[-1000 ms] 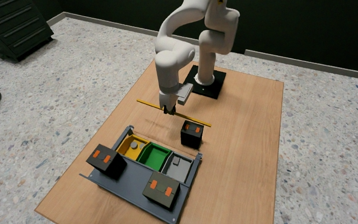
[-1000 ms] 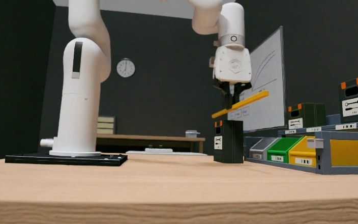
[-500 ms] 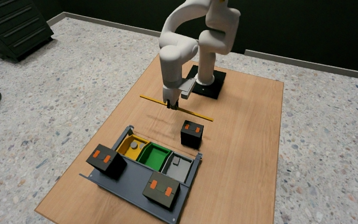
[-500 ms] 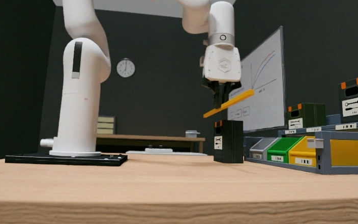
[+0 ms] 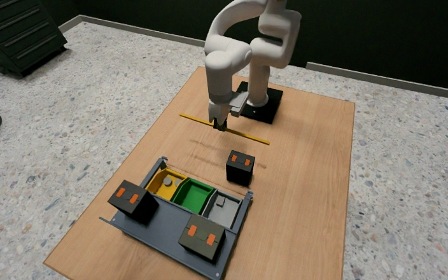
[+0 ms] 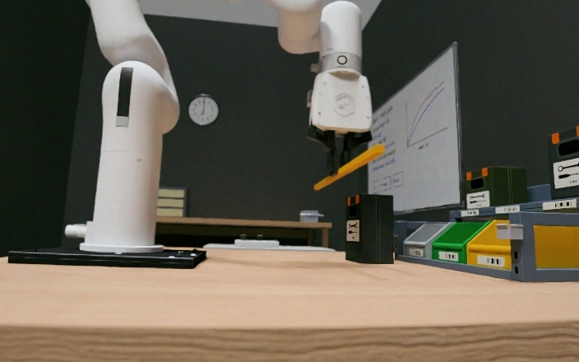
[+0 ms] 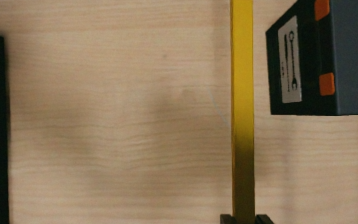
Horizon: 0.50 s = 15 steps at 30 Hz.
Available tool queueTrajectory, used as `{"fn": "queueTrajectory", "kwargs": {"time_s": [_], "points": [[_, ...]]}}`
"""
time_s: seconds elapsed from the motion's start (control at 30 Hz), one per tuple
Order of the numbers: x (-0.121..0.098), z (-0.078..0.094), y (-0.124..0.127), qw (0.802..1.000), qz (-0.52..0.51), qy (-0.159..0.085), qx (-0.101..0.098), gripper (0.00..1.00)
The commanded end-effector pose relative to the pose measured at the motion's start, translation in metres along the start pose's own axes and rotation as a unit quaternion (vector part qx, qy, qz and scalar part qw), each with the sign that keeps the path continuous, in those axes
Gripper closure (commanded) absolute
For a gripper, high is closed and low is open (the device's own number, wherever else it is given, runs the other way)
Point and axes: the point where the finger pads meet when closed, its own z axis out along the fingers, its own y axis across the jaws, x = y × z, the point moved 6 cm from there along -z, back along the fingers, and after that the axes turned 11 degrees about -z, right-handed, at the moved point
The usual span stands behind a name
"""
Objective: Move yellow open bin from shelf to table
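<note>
The yellow open bin (image 5: 163, 184) sits at the left end of the lower level of the grey shelf (image 5: 180, 216), with grey parts in it; it also shows in the exterior view (image 6: 489, 247). My gripper (image 5: 219, 126) is shut on a long yellow bar (image 5: 226, 128) and holds it in the air over the table, well away from the shelf toward the arm's base. The bar also shows in the exterior view (image 6: 349, 167) and in the wrist view (image 7: 242, 110), level and crosswise to the fingers (image 6: 339, 169).
A green bin (image 5: 193, 195) and a grey bin (image 5: 223, 207) stand beside the yellow one. Two dark closed boxes (image 5: 133, 200) (image 5: 202, 237) sit on the shelf top. A third dark box (image 5: 240, 167) stands on the table before the shelf. The arm's black base plate (image 5: 260, 101) is behind.
</note>
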Motion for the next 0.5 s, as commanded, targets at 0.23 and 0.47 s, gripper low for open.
{"fn": "queueTrajectory", "kwargs": {"time_s": [0.23, 0.47], "points": [[0.003, -0.003, -0.022, 1.000, 0.001, 0.000, -0.004, 1.00], [0.006, -0.003, -0.038, 1.000, 0.001, 0.000, -0.004, 1.00]]}}
